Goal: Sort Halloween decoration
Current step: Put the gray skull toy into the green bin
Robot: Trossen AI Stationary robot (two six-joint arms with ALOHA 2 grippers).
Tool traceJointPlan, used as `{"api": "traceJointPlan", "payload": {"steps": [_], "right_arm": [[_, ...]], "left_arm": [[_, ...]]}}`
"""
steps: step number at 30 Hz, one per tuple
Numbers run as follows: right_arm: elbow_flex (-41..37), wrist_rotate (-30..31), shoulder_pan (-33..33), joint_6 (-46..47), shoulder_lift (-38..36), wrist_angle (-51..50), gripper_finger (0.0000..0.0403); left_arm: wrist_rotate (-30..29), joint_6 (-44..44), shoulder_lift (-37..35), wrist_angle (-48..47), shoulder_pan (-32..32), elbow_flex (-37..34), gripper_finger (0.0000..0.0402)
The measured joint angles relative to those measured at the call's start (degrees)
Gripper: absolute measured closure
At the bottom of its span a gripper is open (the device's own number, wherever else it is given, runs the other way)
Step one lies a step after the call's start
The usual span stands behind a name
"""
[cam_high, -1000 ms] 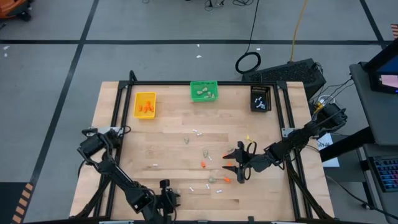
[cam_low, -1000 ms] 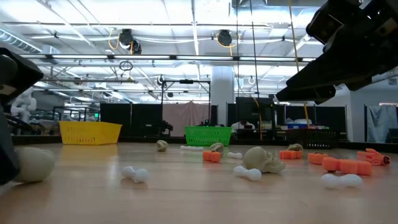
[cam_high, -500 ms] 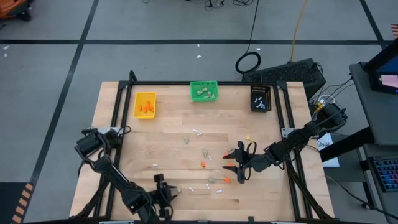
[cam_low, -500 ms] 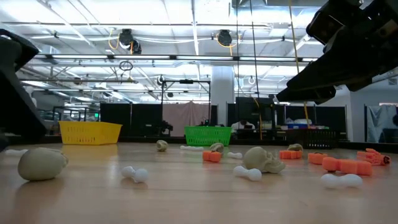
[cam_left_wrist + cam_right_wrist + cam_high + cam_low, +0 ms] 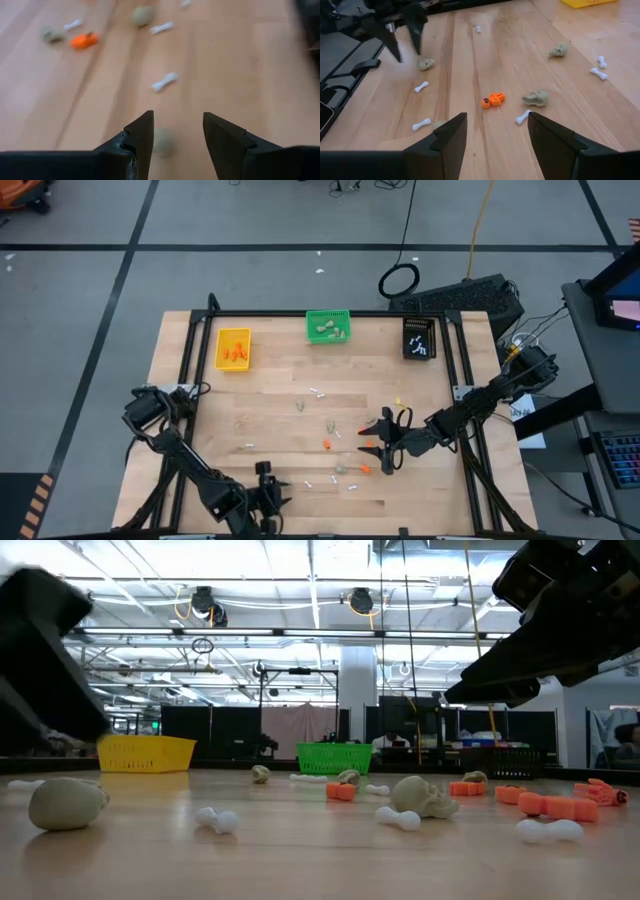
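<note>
High view: left claw [image 5: 268,488] at near table [image 5: 270,395] edge; right claw [image 5: 385,442] mid-right, among scattered decoration pieces [image 5: 327,444].

Left wrist view: jaws apart, empty, straddling a beige lump [image 5: 164,142]; it may roll aside if nudged. Beyond, a white stick [image 5: 165,81] lies diagonally.

Right wrist view: jaws apart, empty.

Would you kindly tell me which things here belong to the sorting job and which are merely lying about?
Job:
- orange bits
- beige skulls
- white bones
- yellow bin
- green bin
- black bin

Lying about:
- cable loop on the floor
</note>
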Motion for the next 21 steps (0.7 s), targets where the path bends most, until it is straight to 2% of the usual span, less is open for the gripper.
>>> {"api": "traceJointPlan", "payload": {"steps": [6, 10, 15, 21], "right_arm": [[0.0, 0.0, 0.0, -0.1, 0.0, 0.0, 0.0206], [0.0, 0.0, 0.0, -0.1, 0.0, 0.0, 0.0206], [0.0, -1.0, 0.0, 0.0, 0.0, 0.0, 0.0206], [0.0, -1.5, 0.0, 0.0, 0.0, 0.0, 0.0206]], "left_arm": [[-2.8, -10.4, 0.0, -4.7, 1.3, -0.3, 0.0234], [-5.5, -12.3, 0.0, -1.8, 0.6, -0.3, 0.0234], [-5.8, -16.6, 0.5, 0.7, -1.0, -0.3, 0.0232], [-10.2, -18.3, 5.1, 1.6, -1.7, -0.3, 0.0197]]}}
